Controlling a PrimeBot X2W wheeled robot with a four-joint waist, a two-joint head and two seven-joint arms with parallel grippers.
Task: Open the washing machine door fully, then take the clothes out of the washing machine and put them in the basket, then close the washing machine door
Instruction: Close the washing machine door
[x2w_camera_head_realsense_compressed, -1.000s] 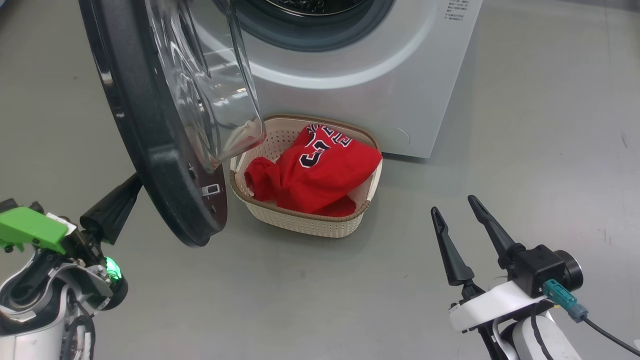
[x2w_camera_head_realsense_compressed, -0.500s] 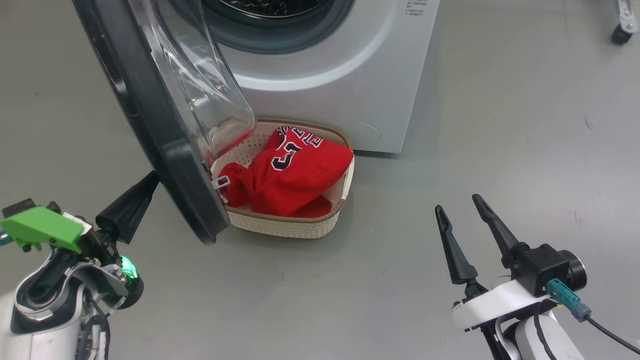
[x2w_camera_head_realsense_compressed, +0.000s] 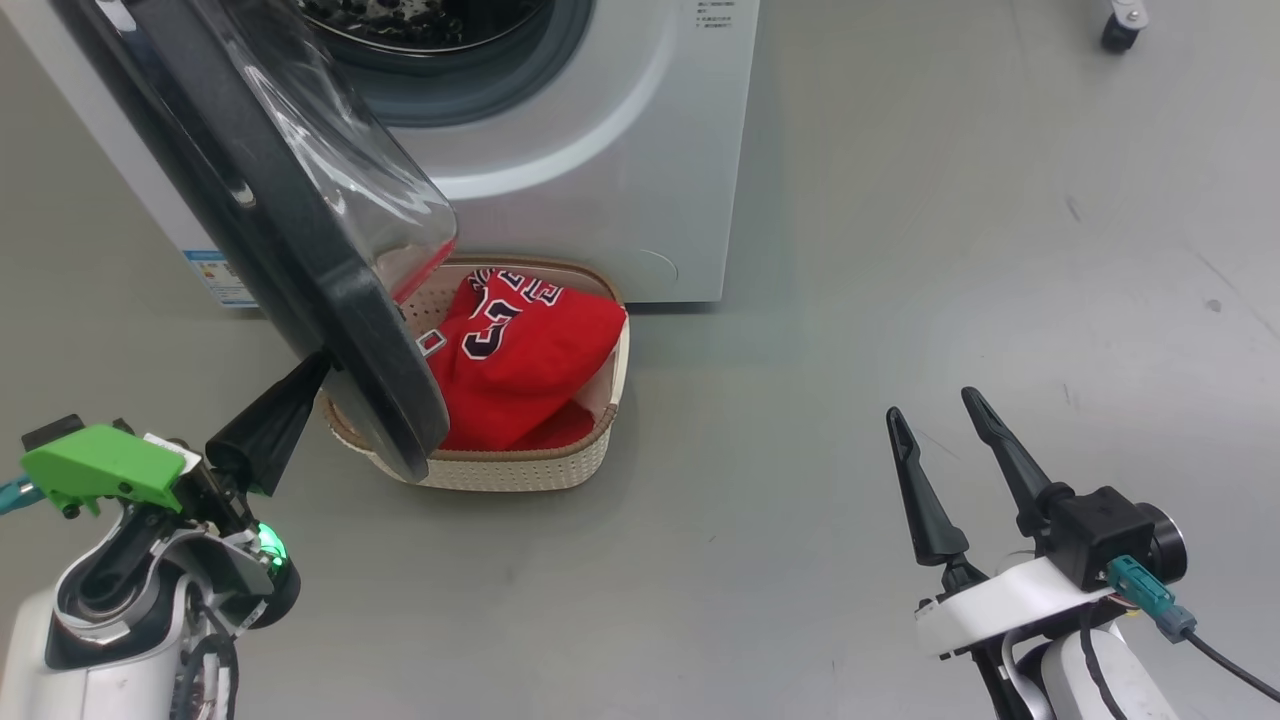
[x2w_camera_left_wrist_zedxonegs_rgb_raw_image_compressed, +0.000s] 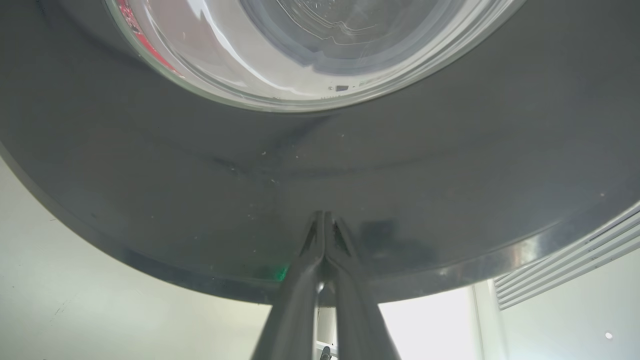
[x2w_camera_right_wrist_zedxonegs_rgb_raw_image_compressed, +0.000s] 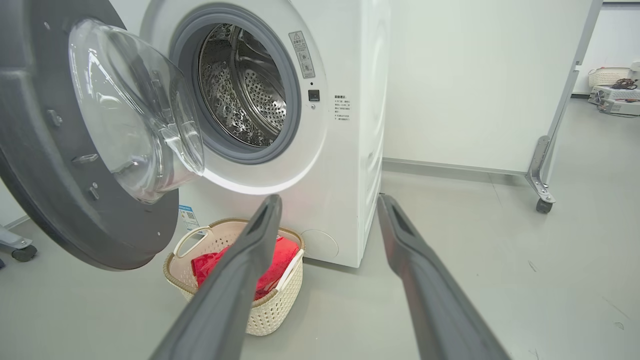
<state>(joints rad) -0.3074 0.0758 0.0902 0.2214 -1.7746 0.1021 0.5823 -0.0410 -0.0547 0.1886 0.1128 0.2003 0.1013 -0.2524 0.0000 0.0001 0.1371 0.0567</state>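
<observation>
The white washing machine (x2w_camera_head_realsense_compressed: 600, 190) stands at the top of the head view, its steel drum (x2w_camera_right_wrist_zedxonegs_rgb_raw_image_compressed: 245, 90) showing no clothes. The washing machine door (x2w_camera_head_realsense_compressed: 290, 260) hangs part-way open, its lower edge over the left side of the basket (x2w_camera_head_realsense_compressed: 500, 470). My left gripper (x2w_camera_head_realsense_compressed: 318, 362) is shut, fingertips (x2w_camera_left_wrist_zedxonegs_rgb_raw_image_compressed: 324, 220) pressed against the door's dark outer face (x2w_camera_left_wrist_zedxonegs_rgb_raw_image_compressed: 200, 165) below the glass window (x2w_camera_left_wrist_zedxonegs_rgb_raw_image_compressed: 310, 45). The red clothes (x2w_camera_head_realsense_compressed: 520, 360) lie heaped in the basket (x2w_camera_right_wrist_zedxonegs_rgb_raw_image_compressed: 270, 310) in front of the machine. My right gripper (x2w_camera_head_realsense_compressed: 929, 402) is open and holds nothing, low to the right over bare floor.
A white partition on a wheeled foot (x2w_camera_right_wrist_zedxonegs_rgb_raw_image_compressed: 542, 200) stands right of the machine, its caster (x2w_camera_head_realsense_compressed: 1118, 30) at the head view's top right. Another cream basket and some boxes (x2w_camera_right_wrist_zedxonegs_rgb_raw_image_compressed: 607, 77) sit far right. A caster (x2w_camera_right_wrist_zedxonegs_rgb_raw_image_compressed: 20, 252) shows behind the door. The floor is grey.
The head camera has shifted. The door has swung closer to the machine, now covering the basket's left part, with my shut left gripper following against it. The right gripper has moved a little and turned, staying open.
</observation>
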